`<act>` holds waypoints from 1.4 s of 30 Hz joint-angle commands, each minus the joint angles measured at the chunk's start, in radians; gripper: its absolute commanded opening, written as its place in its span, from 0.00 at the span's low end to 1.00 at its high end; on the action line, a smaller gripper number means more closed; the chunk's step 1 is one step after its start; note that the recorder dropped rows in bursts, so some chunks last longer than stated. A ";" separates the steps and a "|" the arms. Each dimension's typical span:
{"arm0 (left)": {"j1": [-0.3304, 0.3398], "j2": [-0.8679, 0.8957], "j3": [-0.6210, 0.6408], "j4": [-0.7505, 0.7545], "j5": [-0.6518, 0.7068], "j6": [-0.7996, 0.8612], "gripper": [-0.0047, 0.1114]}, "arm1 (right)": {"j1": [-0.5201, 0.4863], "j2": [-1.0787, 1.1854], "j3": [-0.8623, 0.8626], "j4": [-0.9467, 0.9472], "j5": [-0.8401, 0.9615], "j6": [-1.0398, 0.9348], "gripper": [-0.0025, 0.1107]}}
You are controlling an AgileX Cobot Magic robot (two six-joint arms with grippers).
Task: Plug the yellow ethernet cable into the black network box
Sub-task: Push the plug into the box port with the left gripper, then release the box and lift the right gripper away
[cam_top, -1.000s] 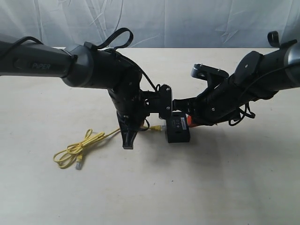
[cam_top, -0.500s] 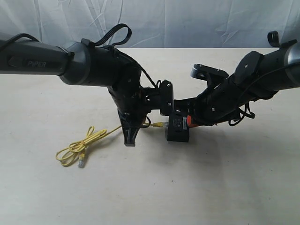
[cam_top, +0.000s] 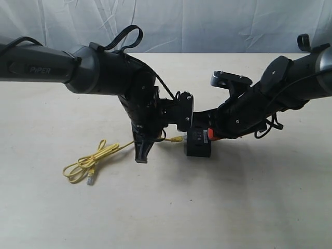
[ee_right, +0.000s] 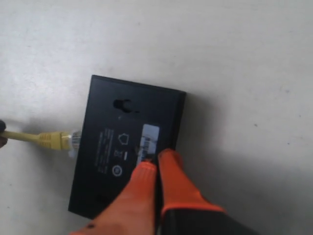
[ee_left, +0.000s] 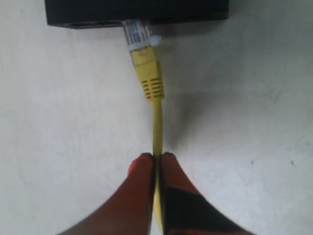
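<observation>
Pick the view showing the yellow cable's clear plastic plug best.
Left wrist view: the clear plastic plug sits large at the flat black plastic box. Right wrist shows it small; exterior, a speck.

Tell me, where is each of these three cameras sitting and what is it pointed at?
Exterior: off the robot, above the table, facing the curtain; shows both arms.
Left wrist: on the left arm, looking along its end effector pinching the yellow cable.
Right wrist: on the right arm, looking down past its end effector onto the black box.
Shared: both wrist views show the plug meeting the box.
</observation>
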 commanded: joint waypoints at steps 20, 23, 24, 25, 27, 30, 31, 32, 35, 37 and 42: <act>-0.001 -0.008 -0.005 -0.012 -0.079 0.057 0.04 | 0.001 0.000 -0.003 -0.158 0.007 -0.144 0.01; -0.001 -0.008 -0.005 -0.012 -0.079 0.057 0.04 | 0.001 0.000 -0.003 -0.191 0.005 -0.166 0.01; -0.001 -0.008 -0.005 -0.012 -0.080 0.057 0.04 | 0.001 0.000 -0.003 -0.191 0.005 -0.183 0.01; -0.001 -0.008 -0.005 -0.012 -0.080 0.057 0.04 | 0.001 0.000 -0.003 -0.191 0.005 -0.208 0.01; -0.001 -0.008 -0.005 -0.012 -0.081 0.057 0.04 | 0.001 0.000 -0.003 -0.189 0.005 -0.239 0.01; -0.001 -0.008 -0.005 -0.012 -0.083 0.057 0.04 | 0.001 0.000 -0.003 -0.189 0.007 -0.277 0.01; -0.001 -0.008 -0.005 -0.012 -0.083 0.057 0.04 | 0.001 0.000 -0.003 -0.189 0.009 -0.287 0.01; -0.001 -0.008 -0.005 -0.012 -0.085 0.057 0.04 | 0.001 0.000 -0.003 -0.189 0.011 -0.295 0.01; -0.001 -0.008 -0.005 -0.012 -0.085 0.057 0.04 | 0.001 0.000 -0.003 -0.186 0.011 -0.297 0.01; -0.001 -0.008 -0.005 -0.012 -0.085 0.057 0.04 | 0.001 0.000 -0.003 -0.161 0.011 -0.312 0.01; -0.001 -0.008 -0.005 -0.012 -0.069 0.057 0.04 | 0.001 -0.015 -0.003 -0.025 0.018 -0.435 0.01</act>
